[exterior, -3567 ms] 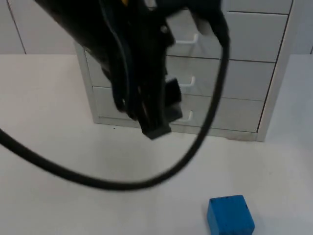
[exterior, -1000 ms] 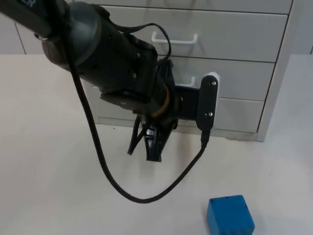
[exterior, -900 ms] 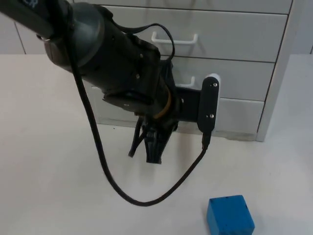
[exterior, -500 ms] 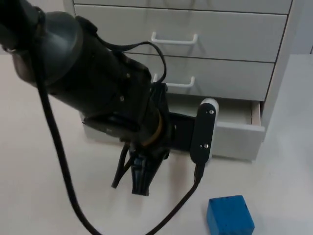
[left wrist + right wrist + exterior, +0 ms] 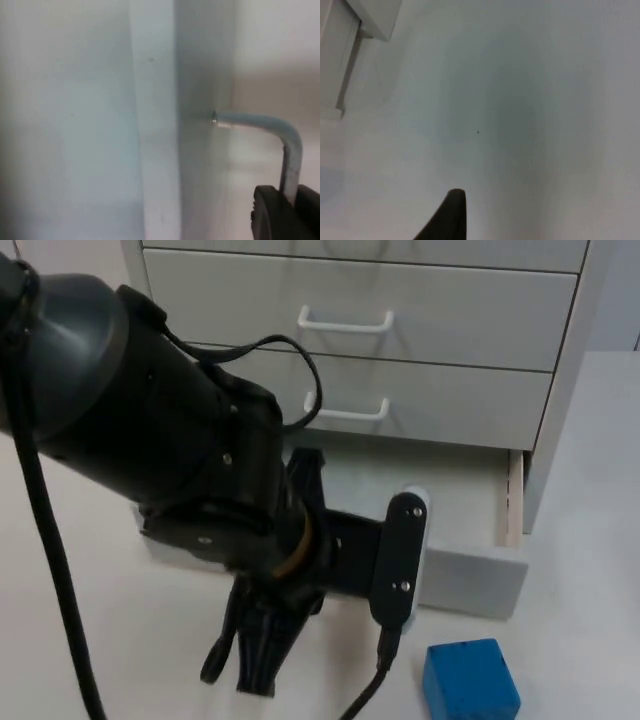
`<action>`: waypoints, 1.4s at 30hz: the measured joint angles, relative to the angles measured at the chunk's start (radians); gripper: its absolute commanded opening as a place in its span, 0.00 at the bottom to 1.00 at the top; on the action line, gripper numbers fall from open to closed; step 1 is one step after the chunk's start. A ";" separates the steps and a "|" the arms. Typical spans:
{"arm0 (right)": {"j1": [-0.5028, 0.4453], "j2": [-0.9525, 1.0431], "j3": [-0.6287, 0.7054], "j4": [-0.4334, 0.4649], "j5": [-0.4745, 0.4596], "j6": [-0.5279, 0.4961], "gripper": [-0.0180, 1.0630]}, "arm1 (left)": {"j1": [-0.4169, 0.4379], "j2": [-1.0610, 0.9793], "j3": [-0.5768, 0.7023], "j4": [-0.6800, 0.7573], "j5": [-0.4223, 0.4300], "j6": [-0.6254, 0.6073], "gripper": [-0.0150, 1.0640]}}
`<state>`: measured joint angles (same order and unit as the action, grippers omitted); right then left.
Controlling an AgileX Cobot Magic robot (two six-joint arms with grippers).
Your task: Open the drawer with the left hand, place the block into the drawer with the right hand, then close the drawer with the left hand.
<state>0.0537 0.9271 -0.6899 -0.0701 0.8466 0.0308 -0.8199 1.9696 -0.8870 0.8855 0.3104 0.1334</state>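
Fingers of the left gripper point down toward the table in front of the cabinet; whether they clasp the handle cannot be told from the top view. In the left wrist view a black fingertip sits against the drawer's bent metal handle.

Largest first: the grey drawer cabinet stands at the back — its bottom drawer is pulled out. The left arm reaches low across the drawer's front. The blue block lies on the white table, just in front of the drawer.

In the right wrist view the right gripper's fingertip hangs over bare table; the gripper is open.
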 measured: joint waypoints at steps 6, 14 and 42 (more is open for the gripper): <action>0.000 0.000 0.000 0.000 0.000 0.000 0.99 | -0.005 -0.005 0.004 -0.116 0.004 0.100 0.01; 0.000 0.000 0.000 0.000 -0.001 0.000 0.99 | -0.026 -0.007 0.015 -0.218 0.016 0.137 0.01; 0.000 0.000 0.000 0.000 -0.002 0.000 0.99 | -0.055 -0.063 0.039 -0.340 0.098 0.111 0.74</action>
<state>0.0537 0.9271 -0.6899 -0.0701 0.8442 0.0308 -0.8746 1.9069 -0.8480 0.5451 0.4082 0.2443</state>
